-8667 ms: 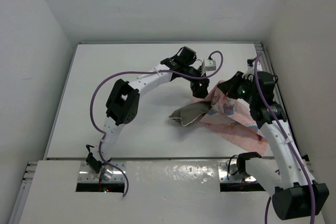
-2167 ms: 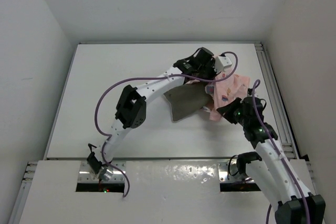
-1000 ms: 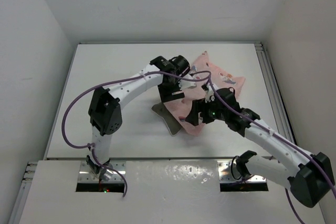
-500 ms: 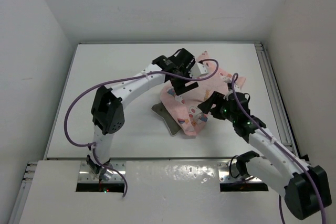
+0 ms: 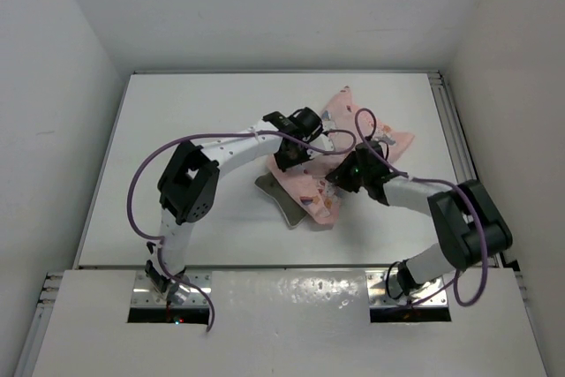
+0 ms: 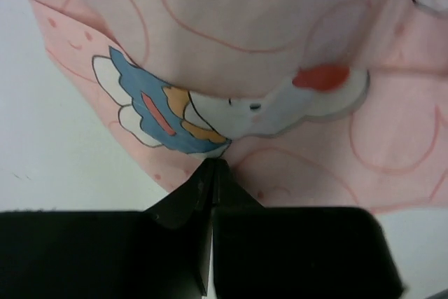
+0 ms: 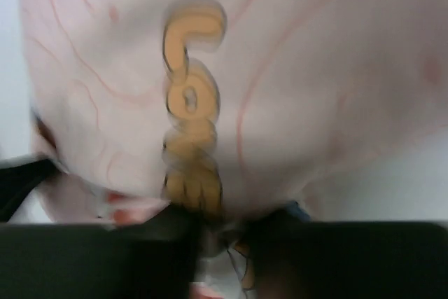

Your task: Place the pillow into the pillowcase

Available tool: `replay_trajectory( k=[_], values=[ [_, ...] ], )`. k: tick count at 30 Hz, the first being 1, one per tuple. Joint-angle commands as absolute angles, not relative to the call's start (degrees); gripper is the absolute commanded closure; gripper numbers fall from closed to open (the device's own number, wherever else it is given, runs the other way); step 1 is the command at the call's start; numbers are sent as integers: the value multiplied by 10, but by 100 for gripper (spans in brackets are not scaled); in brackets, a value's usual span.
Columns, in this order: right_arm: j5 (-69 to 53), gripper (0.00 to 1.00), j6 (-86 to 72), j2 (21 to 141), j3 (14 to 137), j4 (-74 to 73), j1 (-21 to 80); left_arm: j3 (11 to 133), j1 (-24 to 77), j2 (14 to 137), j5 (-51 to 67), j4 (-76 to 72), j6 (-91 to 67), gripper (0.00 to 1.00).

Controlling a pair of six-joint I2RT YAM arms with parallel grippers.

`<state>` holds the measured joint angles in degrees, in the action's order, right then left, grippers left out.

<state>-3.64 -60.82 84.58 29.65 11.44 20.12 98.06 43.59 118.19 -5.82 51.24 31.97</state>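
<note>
Plain white tabletop (image 5: 177, 130), boxed in by white walls. Right of centre in the top view: the pillowcase (image 5: 346, 110), rumpled over most of the pillow (image 5: 284, 200), with only an olive corner showing at the lower left of the heap.

Left hand (image 6: 211, 167) pinched fully together at the bottom centre of its own view, nipping a thin edge of the pink hem. Right hand (image 7: 222, 236) partway closed about a bunched fold at the bottom of its view; too blurred to tell whether gripping or merely touching.

Plenty to go wrong from here:
- Catching both layers of the case at once, and so sealing the mouth instead of spreading it.
- Losing so slight a pinch at the first pull.
- Nipping cushion along with cloth, and dragging the pillow about underneath.
- Pulling in opposed directions, and bunching the cloth over the pillow rather than around it.

Cannot make out where the opening lies, so may well be tugging at a closed side.
</note>
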Motion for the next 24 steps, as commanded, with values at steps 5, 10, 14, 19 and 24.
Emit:
replay_trajectory(
  k=[5,10,14,19,24],
  values=[
    [-68,100,-545,952,507,92,160,1019,429,1148,-23,572,333,100],
    [-135,79,-420,1065,745,-77,136,1055,429,1143,23,604,330,64],
    [-190,39,-400,1083,830,-128,112,1064,429,1139,3,597,330,47],
    [-136,24,-393,987,726,-125,88,1070,427,1142,-84,519,315,38],
    [-89,30,-488,835,459,-9,90,1060,411,1155,-152,364,279,21]
  ],
)
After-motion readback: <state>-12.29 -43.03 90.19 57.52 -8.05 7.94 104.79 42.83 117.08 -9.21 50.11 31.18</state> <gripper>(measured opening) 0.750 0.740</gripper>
